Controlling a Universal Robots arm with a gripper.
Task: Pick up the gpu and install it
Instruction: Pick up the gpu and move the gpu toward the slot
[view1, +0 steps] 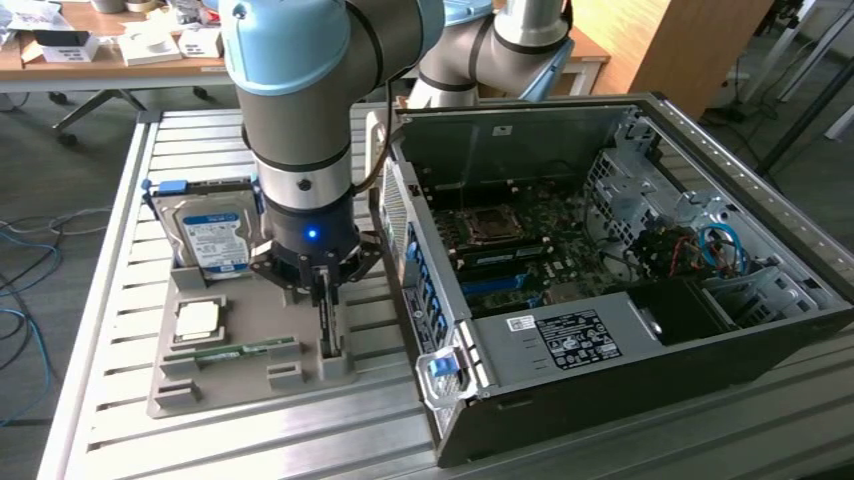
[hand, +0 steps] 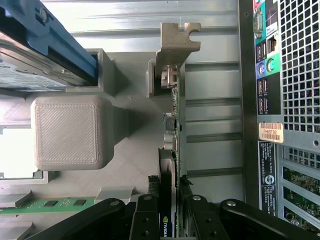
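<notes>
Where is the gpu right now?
The gpu stands upright in the gray holder under the hand, exterior view's left, between hard drive and computer case.

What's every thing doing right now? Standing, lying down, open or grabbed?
gpu: standing on edge in the gray holder, gripped.
gripper: shut on the gpu's two sides.
hard drive: standing upright in the gray holder.
memory stick: lying flat in the gray holder.
computer case: side open, insides showing.

metal-bracketed gpu (hand: 175, 140), matt ridged plastic tray (hand: 67, 132)
</notes>
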